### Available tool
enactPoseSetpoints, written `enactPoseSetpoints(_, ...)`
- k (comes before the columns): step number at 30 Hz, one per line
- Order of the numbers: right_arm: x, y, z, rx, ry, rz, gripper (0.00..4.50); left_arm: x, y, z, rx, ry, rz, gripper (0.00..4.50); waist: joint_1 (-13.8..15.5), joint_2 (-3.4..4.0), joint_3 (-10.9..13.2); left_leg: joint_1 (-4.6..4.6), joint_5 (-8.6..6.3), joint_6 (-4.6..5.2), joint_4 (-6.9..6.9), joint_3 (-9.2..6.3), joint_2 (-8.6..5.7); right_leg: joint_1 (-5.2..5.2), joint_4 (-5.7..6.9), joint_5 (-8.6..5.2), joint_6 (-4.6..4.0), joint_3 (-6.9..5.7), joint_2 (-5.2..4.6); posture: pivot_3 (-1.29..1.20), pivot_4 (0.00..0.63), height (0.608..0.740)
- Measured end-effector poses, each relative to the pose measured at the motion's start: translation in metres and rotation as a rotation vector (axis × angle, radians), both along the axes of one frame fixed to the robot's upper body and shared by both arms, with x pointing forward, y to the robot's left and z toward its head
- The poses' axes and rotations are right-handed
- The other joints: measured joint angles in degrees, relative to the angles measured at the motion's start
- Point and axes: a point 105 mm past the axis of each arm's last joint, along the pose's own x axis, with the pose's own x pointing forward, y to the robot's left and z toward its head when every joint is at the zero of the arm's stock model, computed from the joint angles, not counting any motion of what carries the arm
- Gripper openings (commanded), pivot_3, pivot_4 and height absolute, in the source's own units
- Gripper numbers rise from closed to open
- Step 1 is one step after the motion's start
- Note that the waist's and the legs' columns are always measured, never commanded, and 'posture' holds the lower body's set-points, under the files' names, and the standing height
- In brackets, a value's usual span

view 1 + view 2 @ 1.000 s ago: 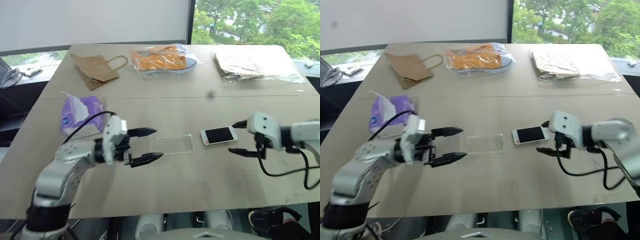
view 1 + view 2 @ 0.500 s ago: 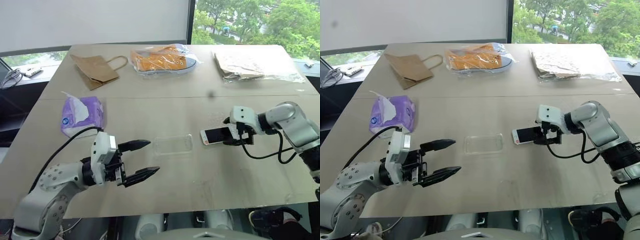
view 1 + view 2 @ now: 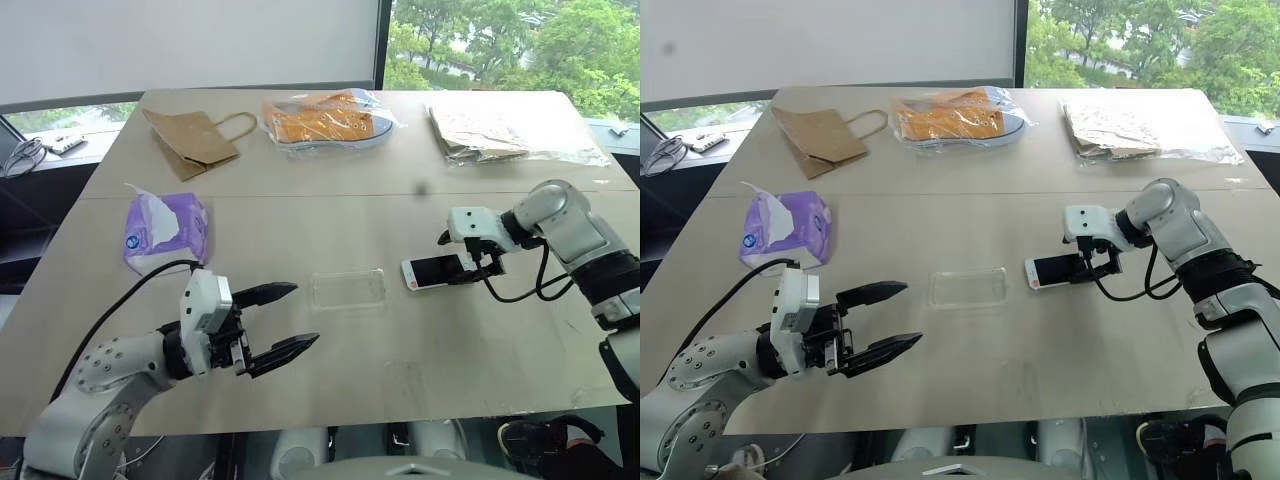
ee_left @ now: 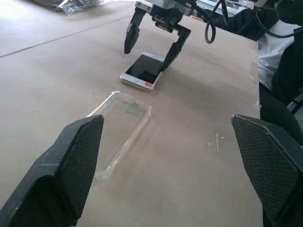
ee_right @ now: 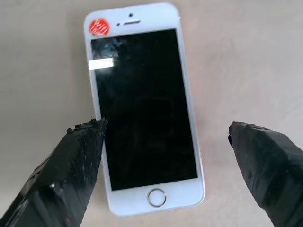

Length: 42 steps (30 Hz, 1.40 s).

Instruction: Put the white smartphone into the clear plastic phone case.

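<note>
On the table the clear plastic phone case lies just left of the white smartphone, with the tissue pack further left, and behind them, along the far edge, a paper bag, a wrapped shoe and a wrapped bundle.

The scene is bright with soft daylight. The light comes from the windows at about 1 o'clock, where the green trees look a little overexposed. The table is lit evenly and shadows on it are weak and short. The clear bags at 1 o'clock show small glare spots. In the right wrist view, the white smartphone is sharp and its black screen carries a small white reflection at 11 o'clock. The black fingers close to the left wrist camera look slightly soft.
</note>
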Motion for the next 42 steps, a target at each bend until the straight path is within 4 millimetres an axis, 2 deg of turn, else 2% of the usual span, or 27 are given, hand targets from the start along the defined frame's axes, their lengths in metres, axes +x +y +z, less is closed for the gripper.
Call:
enactPoseSetpoints(12,0.001,0.003,-0.006,-0.043,0.015,0.010,4.50,-0.002,-0.001,0.002,-0.005,-0.012,0.019,4.45,-0.12,0.07,0.02,0.16,-0.01,0.00,-0.09,0.06,0.01,0.08,0.01,0.00,-0.01,0.03,-0.01,0.00,0.150,0.740)
enactPoseSetpoints(16,-0.001,0.003,-0.010,-0.047,-0.006,0.022,3.38,-0.005,-0.001,-0.001,0.004,0.000,0.012,4.50,-0.13,0.04,0.00,0.55,-0.04,0.02,-0.20,0.08,0.02,0.41,-0.04,-0.03,-0.01,0.03,-0.03,0.00,0.150,0.740)
enactPoseSetpoints(17,-0.003,0.003,-0.010,-0.046,-0.009,0.023,2.96,-0.006,-0.001,-0.001,0.009,-0.002,-0.001,4.50,-0.12,0.03,0.00,0.55,-0.04,0.03,-0.20,0.07,0.03,0.41,-0.04,-0.03,-0.01,0.02,-0.04,0.00,0.150,0.740)
enactPoseSetpoints(25,-0.015,0.001,-0.009,0.001,-0.052,-0.040,2.93,-0.001,0.007,0.002,0.038,-0.039,-0.066,4.50,0.00,0.09,-0.02,0.52,-0.05,0.00,-0.29,0.02,0.04,0.39,-0.08,-0.04,-0.02,-0.05,-0.14,0.00,0.150,0.740)
enactPoseSetpoints(28,-0.032,0.021,-0.009,0.132,-0.001,-0.083,2.92,0.005,0.015,-0.007,0.034,-0.021,-0.034,4.50,-0.21,0.18,0.04,0.49,-0.04,-0.02,-0.44,0.07,0.05,0.30,-0.09,-0.03,-0.02,-0.03,-0.31,0.00,0.150,0.740)
enactPoseSetpoints(33,-0.053,0.058,0.012,0.188,-0.120,-0.041,2.91,0.009,0.028,-0.022,0.059,0.016,-0.013,4.50,-0.29,0.46,0.21,0.41,-0.05,0.00,-0.52,0.09,0.05,0.15,-0.08,-0.05,0.00,-0.09,-0.36,0.00,0.150,0.740)
enactPoseSetpoints(37,-0.049,0.088,0.018,0.180,-0.162,-0.075,2.91,0.014,0.041,-0.041,0.109,0.051,-0.002,4.50,-0.41,0.45,0.21,0.39,-0.05,0.00,-0.52,0.10,0.04,0.02,-0.07,-0.04,0.00,-0.16,-0.44,0.00,0.150,0.740)
enactPoseSetpoints(42,-0.045,0.105,0.009,0.095,-0.193,-0.033,2.90,0.017,0.044,-0.044,0.128,0.038,-0.013,4.50,-0.10,0.45,0.20,-0.18,-0.01,-0.05,-0.48,0.02,-0.03,-0.39,-0.09,-0.01,-0.04,-0.27,-0.52,0.00,0.150,0.740)
